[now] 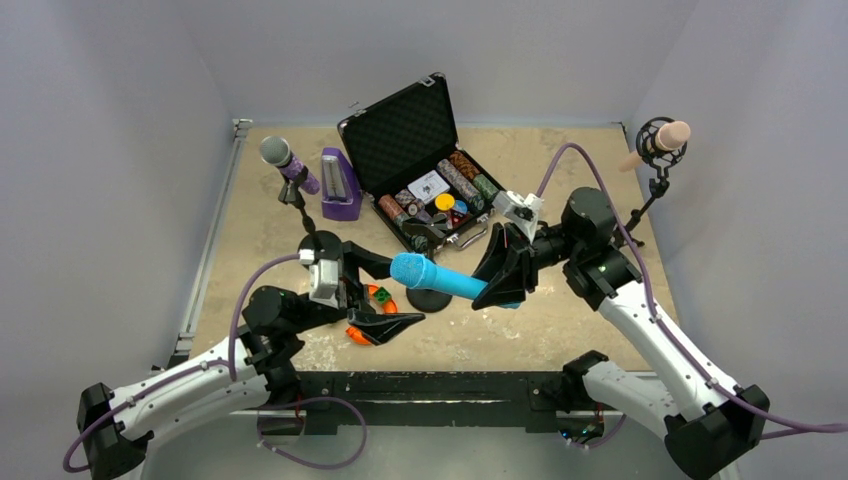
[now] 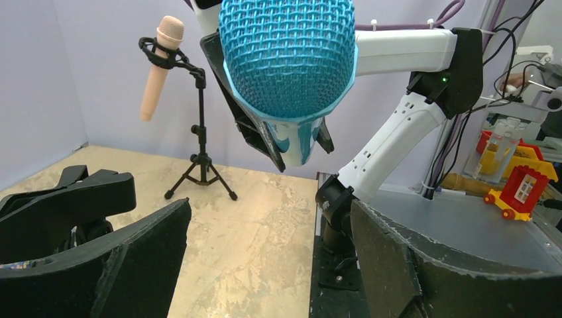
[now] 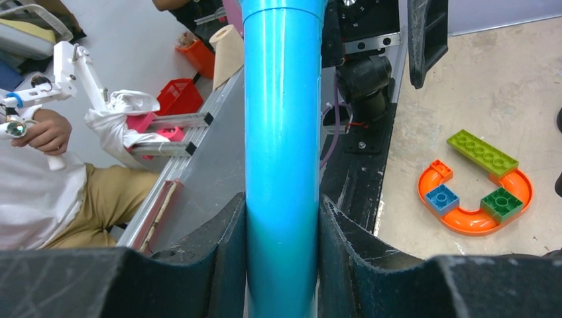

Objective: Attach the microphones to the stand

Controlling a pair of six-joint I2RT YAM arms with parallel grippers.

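- Already, far on the left of the desk (image 1: 250, 250), the purple microphone (image 1: 280, 155) sits in the clip of the left stand (image 1: 300, 205). That one looks done.
- Near the left, the left claw (image 2: 265, 218) is spread wide and holds nothing. It is up in the air, facing the blue mesh head.
- In the middle, the blue microphone (image 1: 440, 278) is up in the air, lying almost flat with its head to the left. A black round foot (image 1: 425, 300) rests on the desk right under it. I think it belongs to the last stand, but I cannot tell where its clip is.
- Just right of the middle, the right claw (image 3: 281, 218) is pinched tight on the blue handle, close to its tail end.
- Far right, the pink microphone (image 1: 665, 140) sits tilted in the clip of the right stand (image 1: 650, 195). That one looks done too.
- So the blue one is the last job, and it is being carried now. Next, the left claw must close on the blue microphone and the right claw let go. The right claw could then steady the stand so that it does not tip.
- No names or words show on the microphones. A white card (image 1: 430, 185) in the black case (image 1: 400, 120) has marks, too small to read.
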